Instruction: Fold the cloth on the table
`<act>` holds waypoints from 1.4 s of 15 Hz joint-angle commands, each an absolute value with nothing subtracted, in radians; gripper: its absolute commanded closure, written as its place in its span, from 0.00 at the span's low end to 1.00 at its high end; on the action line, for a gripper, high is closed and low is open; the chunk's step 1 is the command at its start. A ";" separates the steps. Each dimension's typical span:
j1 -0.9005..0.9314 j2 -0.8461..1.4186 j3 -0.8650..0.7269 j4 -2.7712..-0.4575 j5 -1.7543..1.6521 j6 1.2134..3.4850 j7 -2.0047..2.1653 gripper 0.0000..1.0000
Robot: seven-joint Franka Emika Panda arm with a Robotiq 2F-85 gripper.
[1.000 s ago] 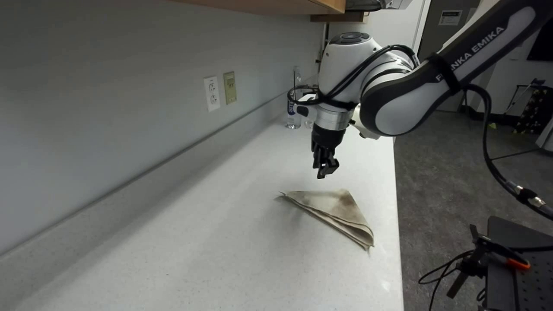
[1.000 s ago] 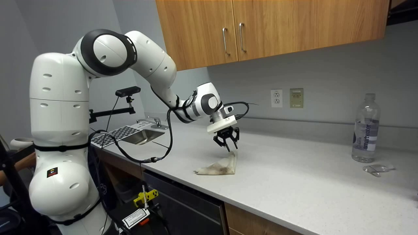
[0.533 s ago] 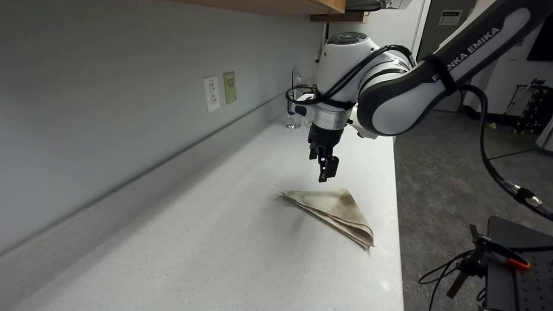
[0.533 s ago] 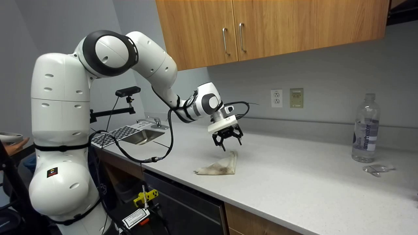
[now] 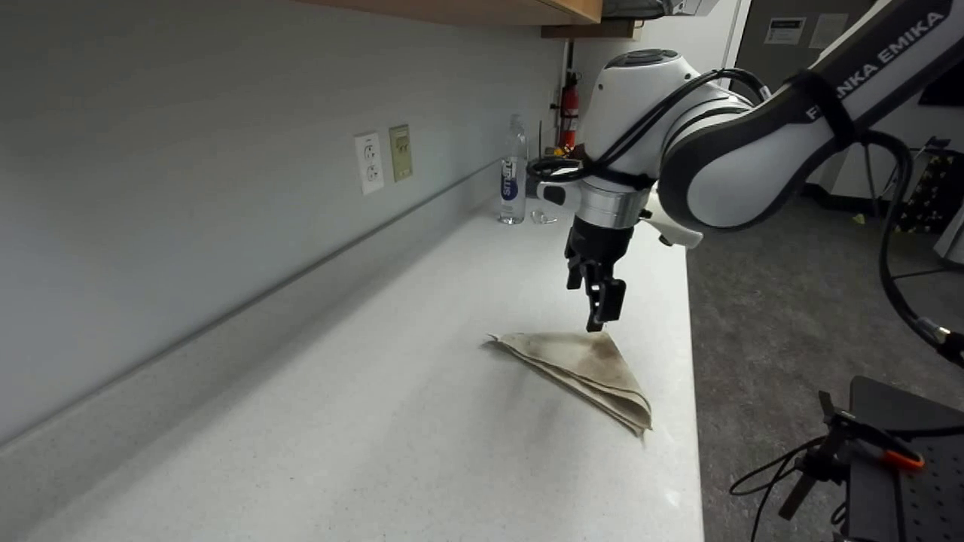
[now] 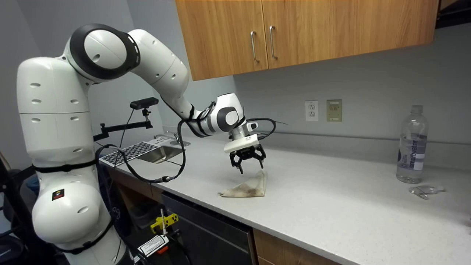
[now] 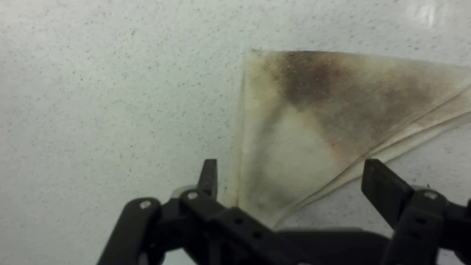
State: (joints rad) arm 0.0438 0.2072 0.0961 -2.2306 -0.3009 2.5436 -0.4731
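The cloth [image 5: 584,365] lies on the white table [image 5: 339,421], doubled over into a triangle with its layers showing along the long side. In the wrist view brown and reddish stains spread over the cloth [image 7: 305,143], and its near corner is partly hidden behind my gripper [image 7: 290,162]. The jaws stand wide apart, one finger [image 7: 209,176] out past the cloth's left edge, the other [image 7: 382,191] over its layered side. In an exterior view my gripper [image 6: 251,170] hangs above the cloth [image 6: 246,188], apart from it, holding nothing.
A water bottle [image 6: 412,147] stands by the wall with a small clear plastic piece [image 6: 425,190] near it. A sink [image 6: 158,154] is set into the counter's far end. Wooden cabinets [image 6: 305,33] hang above. The table's front edge [image 5: 689,361] runs close to the cloth.
My gripper's jaws have spread from partly open to wide. The arm has shifted sideways, towards the table's front edge, and is at about the same height over the cloth. The cloth lies as before.
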 commanded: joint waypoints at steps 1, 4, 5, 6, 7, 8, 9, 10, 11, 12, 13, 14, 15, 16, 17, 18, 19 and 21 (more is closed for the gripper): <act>0.015 0.046 0.128 -2.415 -0.150 2.599 -0.553 0.00; 0.040 -0.061 0.129 -2.540 -0.049 2.672 -0.578 0.00; 0.052 -0.095 0.128 -2.580 -0.022 2.705 -0.584 0.00; 0.066 -0.130 0.125 -2.621 0.004 2.754 -0.588 0.00; 0.082 -0.161 0.120 -2.657 0.013 2.803 -0.581 0.00; 0.097 -0.191 0.113 -2.690 0.014 2.847 -0.575 0.00; 0.113 -0.218 0.106 -2.721 0.002 2.891 -0.565 0.00; 0.127 -0.244 0.099 -2.749 -0.011 2.929 -0.556 0.00; 0.142 -0.266 0.092 -2.775 -0.024 2.962 -0.545 0.00; 0.155 -0.290 0.084 -2.799 -0.035 2.987 -0.534 0.00; 0.169 -0.308 0.075 -2.821 -0.041 3.015 -0.524 0.00; 0.162 -0.221 0.068 -2.745 -0.067 2.968 -0.513 0.00; 0.169 -0.233 0.064 -2.758 -0.075 2.974 -0.506 0.00; 0.172 -0.232 0.060 -2.758 -0.080 2.973 -0.502 0.00; 0.172 -0.228 0.057 -2.755 -0.081 2.973 -0.503 0.00; 0.171 -0.221 0.055 -2.751 -0.081 2.973 -0.504 0.00; 0.171 -0.219 0.055 -2.751 -0.081 2.973 -0.504 0.00; 0.171 -0.219 0.054 -2.751 -0.081 2.973 -0.504 0.00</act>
State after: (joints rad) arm 0.1441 -0.2203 0.0859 -2.7519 -0.0482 2.9734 -0.5300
